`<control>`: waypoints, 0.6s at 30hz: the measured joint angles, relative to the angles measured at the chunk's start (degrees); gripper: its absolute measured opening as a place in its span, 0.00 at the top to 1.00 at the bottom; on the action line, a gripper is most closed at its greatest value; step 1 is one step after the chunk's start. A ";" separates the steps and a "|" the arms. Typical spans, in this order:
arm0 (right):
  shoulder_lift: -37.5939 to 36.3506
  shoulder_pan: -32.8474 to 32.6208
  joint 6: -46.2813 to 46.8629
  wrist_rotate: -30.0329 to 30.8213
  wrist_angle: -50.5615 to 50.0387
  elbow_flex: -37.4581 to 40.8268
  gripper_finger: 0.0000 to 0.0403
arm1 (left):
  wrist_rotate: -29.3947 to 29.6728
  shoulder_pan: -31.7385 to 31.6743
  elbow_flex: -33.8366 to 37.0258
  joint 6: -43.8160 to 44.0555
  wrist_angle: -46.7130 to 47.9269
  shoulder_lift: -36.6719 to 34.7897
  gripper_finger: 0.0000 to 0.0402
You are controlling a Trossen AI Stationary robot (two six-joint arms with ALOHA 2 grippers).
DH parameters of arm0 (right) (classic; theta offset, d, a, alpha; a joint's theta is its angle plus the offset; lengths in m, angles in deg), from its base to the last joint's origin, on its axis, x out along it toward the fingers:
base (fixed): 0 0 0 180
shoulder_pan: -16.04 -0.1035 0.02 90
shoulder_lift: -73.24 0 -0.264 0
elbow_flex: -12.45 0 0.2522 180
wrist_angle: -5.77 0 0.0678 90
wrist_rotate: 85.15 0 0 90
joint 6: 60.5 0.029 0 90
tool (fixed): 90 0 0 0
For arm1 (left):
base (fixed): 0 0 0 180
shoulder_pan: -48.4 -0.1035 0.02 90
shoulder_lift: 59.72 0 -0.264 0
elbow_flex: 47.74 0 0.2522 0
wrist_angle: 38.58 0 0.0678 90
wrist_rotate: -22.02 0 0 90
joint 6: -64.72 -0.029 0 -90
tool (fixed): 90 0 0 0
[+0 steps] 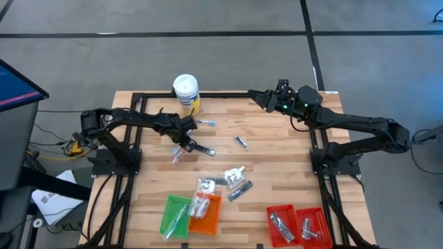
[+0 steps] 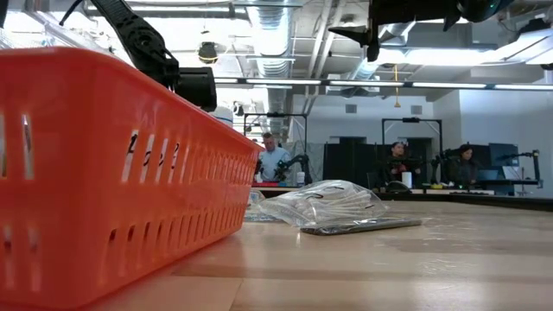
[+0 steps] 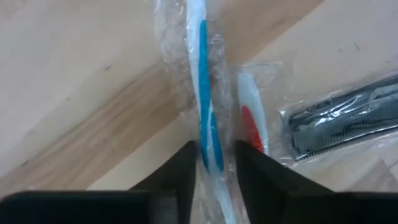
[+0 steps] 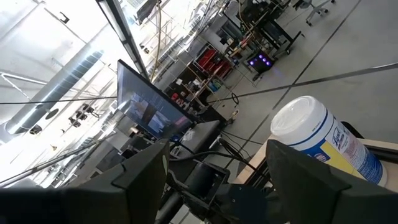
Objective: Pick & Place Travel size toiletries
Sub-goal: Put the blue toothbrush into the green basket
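A blue-and-white stick in clear wrap (image 3: 202,93) lies on the wooden table (image 1: 277,166), left of centre. My left gripper (image 3: 216,149) points down over it (image 1: 184,140), closing on it. A red-and-white wrapped stick (image 3: 252,121) and a wrapped black comb (image 3: 345,121) lie right beside it. More toiletries lie scattered: a bluish piece (image 1: 206,122), a dark tube (image 1: 240,142), white packets (image 1: 235,174) and a grey tube (image 1: 240,190). My right gripper (image 1: 266,98) hangs open, held high and level at the far right, with nothing between its fingers (image 4: 149,180). My left gripper is closing its two fingers around the blue-and-white stick, on the stick's handle (image 3: 210,140), with the clear wrap gathered in the gap. The fingers come from above, pointing down, and lie across the stick. The stick lies flat on the table.
A white-lidded tub with a yellow label (image 1: 186,92) stands at the far edge. A green tray (image 1: 175,214) and an orange tray (image 1: 205,213) sit at the near edge, two red trays (image 1: 297,225) at the near right. People sit in the room beyond (image 2: 275,160).
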 joint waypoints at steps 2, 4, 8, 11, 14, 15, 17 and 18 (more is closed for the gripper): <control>0.00 0.00 0.00 0.00 -0.01 0.00 0.35 | 0.02 -0.19 0.03 -0.20 -0.23 -0.69 0.84; 0.00 0.00 0.00 0.00 -0.01 0.00 0.35 | -0.61 -0.43 0.19 -0.27 -0.58 -1.28 0.93; 0.00 0.00 0.00 0.00 0.00 0.00 0.35 | -1.53 -1.10 0.24 -0.17 -0.70 -3.90 0.95; 0.00 0.00 0.00 0.00 0.04 0.00 0.35 | -1.18 -1.31 0.24 -0.05 -0.38 -6.82 0.95; 0.00 0.00 0.00 0.00 0.04 0.00 0.35 | -1.54 -1.31 0.24 0.05 -0.38 -10.79 0.96; 0.00 0.00 0.00 0.00 0.04 0.00 0.35 | -1.64 -1.31 0.24 0.20 -0.33 -12.18 0.96; 0.00 0.00 0.00 0.00 0.08 0.00 0.35 | -1.80 -1.31 0.24 0.23 -0.38 -15.08 0.96; 0.00 0.00 0.00 0.00 0.23 0.00 0.35 | -1.80 -1.31 0.24 0.24 -0.34 -16.57 0.96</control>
